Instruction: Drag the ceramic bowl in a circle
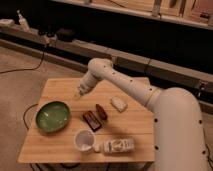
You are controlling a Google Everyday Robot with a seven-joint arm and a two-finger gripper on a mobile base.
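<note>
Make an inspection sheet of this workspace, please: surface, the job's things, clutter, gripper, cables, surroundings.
Surface: light wooden table, standing on a carpet floor.
Job's things: ceramic bowl, green, upright on the table's left part.
Clutter: white cup; bottle lying beside the cup; brown block; brown oval item; small white item.
Gripper: gripper over the table, behind the bowl and apart from it.
Cables: cable on the floor, left of the table.
Surroundings: long ledge behind; spray bottle at far left.

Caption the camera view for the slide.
Arm's gripper hangs over the wooden table, apart from the green ceramic bowl.
</note>
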